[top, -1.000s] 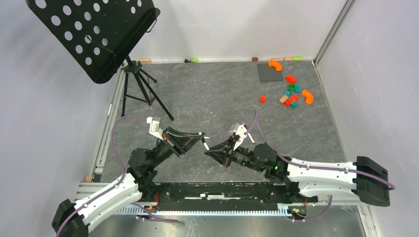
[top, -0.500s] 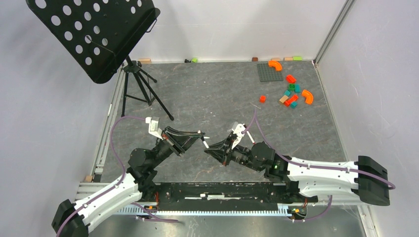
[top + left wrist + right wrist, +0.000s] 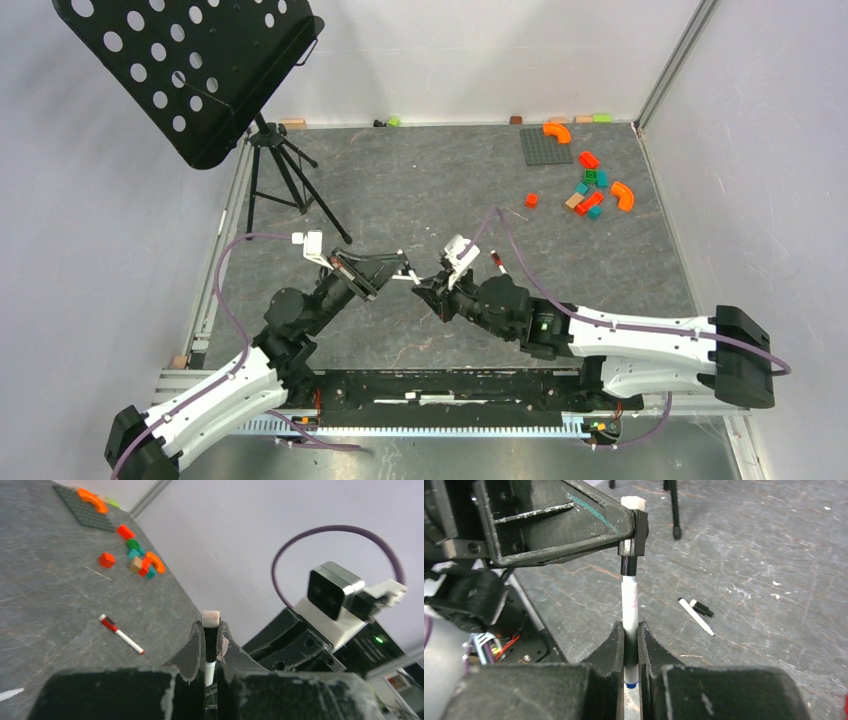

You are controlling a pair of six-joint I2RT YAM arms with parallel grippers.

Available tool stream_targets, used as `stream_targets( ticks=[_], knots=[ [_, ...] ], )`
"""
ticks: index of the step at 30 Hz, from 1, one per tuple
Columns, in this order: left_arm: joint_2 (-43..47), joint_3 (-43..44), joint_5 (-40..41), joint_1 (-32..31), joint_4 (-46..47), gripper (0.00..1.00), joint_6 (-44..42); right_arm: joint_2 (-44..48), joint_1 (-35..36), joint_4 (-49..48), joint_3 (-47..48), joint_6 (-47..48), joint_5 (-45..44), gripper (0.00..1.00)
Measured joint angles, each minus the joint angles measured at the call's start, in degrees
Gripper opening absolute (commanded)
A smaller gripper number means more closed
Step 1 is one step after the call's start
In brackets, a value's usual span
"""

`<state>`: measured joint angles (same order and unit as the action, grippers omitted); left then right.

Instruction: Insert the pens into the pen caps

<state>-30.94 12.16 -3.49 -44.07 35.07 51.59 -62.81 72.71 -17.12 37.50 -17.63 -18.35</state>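
Observation:
My left gripper [image 3: 210, 625] is shut on a black pen cap [image 3: 210, 641] topped with a white felt pad. My right gripper [image 3: 630, 626] is shut on the white barrel of a pen [image 3: 629, 602] with a blue end. The barrel's upper end sits in that black cap [image 3: 631, 555]. In the top view the left gripper [image 3: 403, 272] and right gripper [image 3: 426, 287] meet tip to tip above the table's middle. A red-ended pen [image 3: 120, 634] lies on the table. Another white pen with a black end [image 3: 696, 617] lies beside a loose black cap [image 3: 702, 608].
Coloured toy blocks [image 3: 590, 190] and a grey baseplate [image 3: 545, 146] lie at the far right. A black music stand [image 3: 190, 70] on a tripod [image 3: 285, 180] stands at the far left. White walls close the table's sides.
Both grippers have moved away from the bases together. The two tips have stayed about the same distance apart.

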Motion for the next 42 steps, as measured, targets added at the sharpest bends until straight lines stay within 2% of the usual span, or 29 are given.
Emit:
stream_targets(
  ticks=[10,15,23,31,42],
  knots=[
    [-2.45,4.7,8.35,-0.11,-12.39,0.02,-0.02,-9.38,0.31,13.68,11.28,-0.52,-10.27,0.0],
    [-3.32,6.1,9.4,-0.44,-15.91,0.02,0.55,-10.45,0.44,15.45,12.11,0.0,-11.34,0.0],
    [-3.34,6.67,8.94,-0.48,-16.57,0.02,0.5,-9.86,0.37,14.71,11.63,1.51,-10.51,0.0],
    [0.42,6.64,-0.57,-0.68,-13.62,0.02,-3.76,0.0,0.24,8.96,4.57,1.84,-2.16,0.0],
    [-0.59,6.51,-16.92,-0.68,0.46,0.02,-6.71,10.71,-0.13,3.3,-1.01,-1.07,11.61,0.0]
  ],
)
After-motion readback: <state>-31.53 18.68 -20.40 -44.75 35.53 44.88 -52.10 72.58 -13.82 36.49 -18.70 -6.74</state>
